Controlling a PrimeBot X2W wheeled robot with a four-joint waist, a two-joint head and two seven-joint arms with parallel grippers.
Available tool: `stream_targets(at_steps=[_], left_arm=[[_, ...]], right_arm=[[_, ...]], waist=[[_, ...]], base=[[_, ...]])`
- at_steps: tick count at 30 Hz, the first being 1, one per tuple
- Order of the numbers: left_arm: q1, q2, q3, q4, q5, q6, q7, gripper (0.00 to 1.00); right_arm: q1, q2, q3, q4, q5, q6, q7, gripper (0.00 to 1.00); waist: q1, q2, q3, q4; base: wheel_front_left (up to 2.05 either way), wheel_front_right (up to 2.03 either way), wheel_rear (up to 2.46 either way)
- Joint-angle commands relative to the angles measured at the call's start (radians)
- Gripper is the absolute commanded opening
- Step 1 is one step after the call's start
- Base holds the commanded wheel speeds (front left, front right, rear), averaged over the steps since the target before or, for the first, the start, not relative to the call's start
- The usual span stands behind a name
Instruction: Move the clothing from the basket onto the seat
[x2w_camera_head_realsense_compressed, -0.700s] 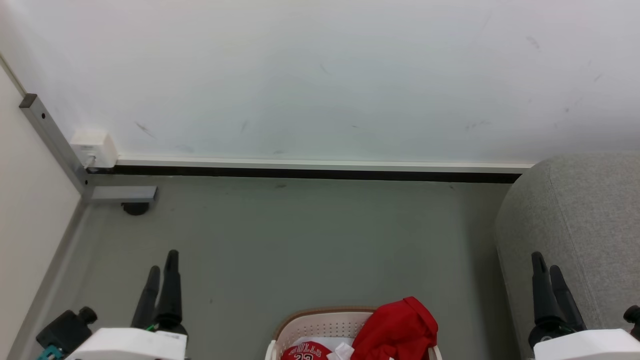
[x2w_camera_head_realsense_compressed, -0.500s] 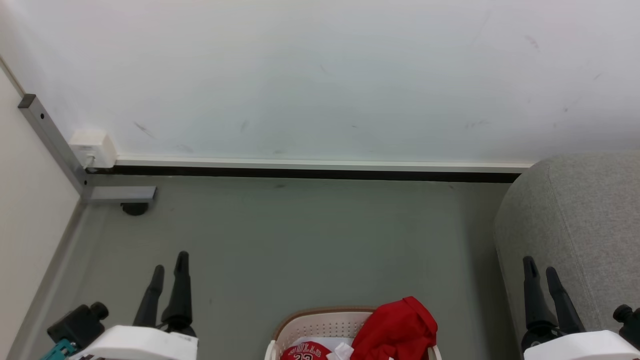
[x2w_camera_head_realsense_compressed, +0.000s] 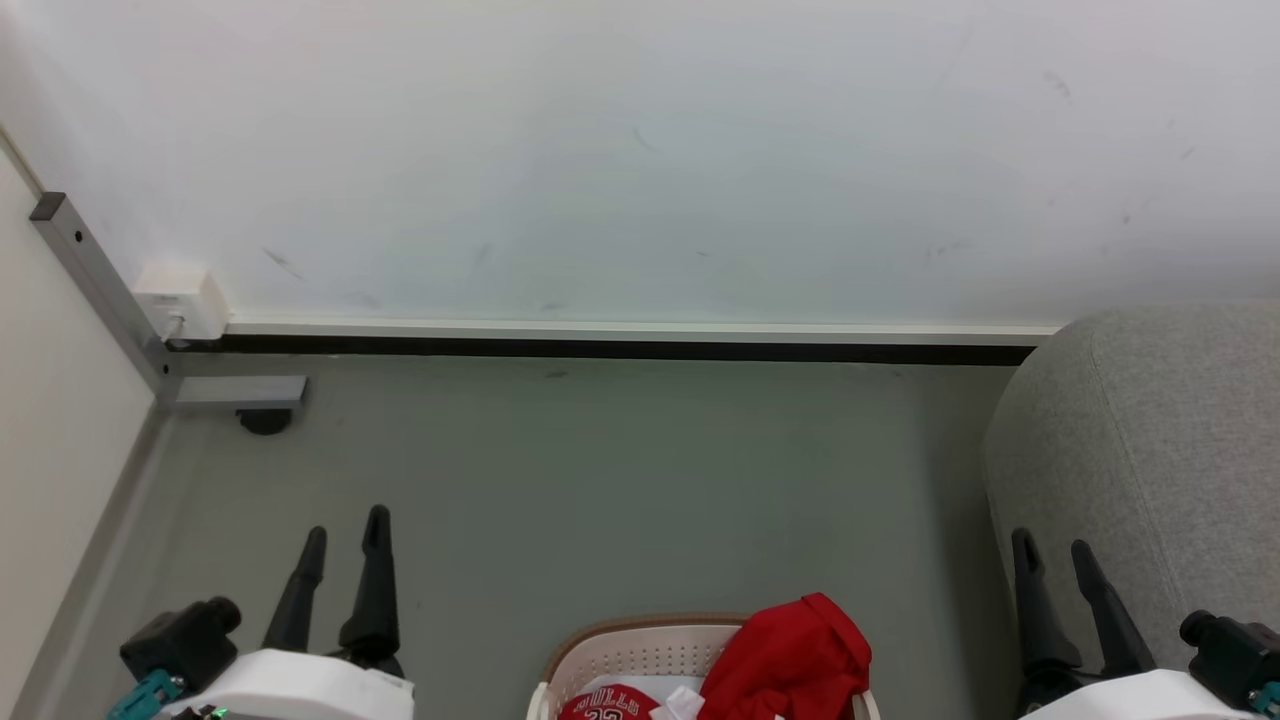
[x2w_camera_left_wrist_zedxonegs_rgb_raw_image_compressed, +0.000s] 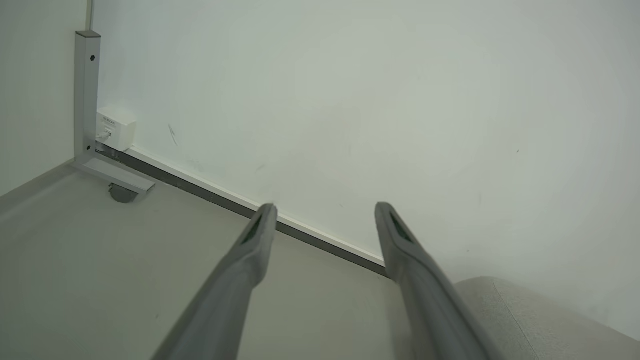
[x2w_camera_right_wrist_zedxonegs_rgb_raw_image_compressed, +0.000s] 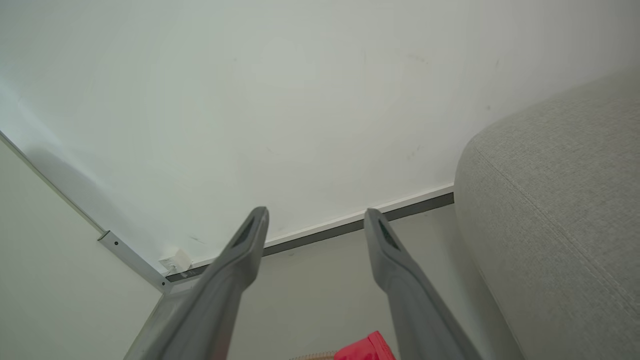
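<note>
Right gripper (x2w_camera_right_wrist_zedxonegs_rgb_raw_image_compressed: 315, 213) spread; basket (x2w_camera_head_realsense_compressed: 640, 655) in head view

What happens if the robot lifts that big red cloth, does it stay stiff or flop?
Probably flop: the red garment slumps in soft folds over the rim of the basket, so it should droop when lifted. It looks like thin fabric, so it is likely light. It might catch on the rim.
</note>
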Motion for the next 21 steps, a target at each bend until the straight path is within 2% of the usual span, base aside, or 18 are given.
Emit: stream_targets(at_steps=[1,21], left_arm=[[-0.007,0.013,-0.003,-0.01,0.038,0.005,-0.008,1.0],[-0.002,0.01,-0.02,-0.02,0.203,0.016,-0.057,1.0]], right_arm=[[-0.02,-0.011,0.005,-0.003,-0.033,-0.001,-0.01,1.0],[-0.02,-0.012,0.024,-0.021,-0.183,-0.001,-0.059,1.0]], waist=[[0.0,0.0,0.0,-0.001],[0.0,0.0,0.001,-0.006]], base=[[0.0,0.0,0.0],[0.0,0.0,0.0]])
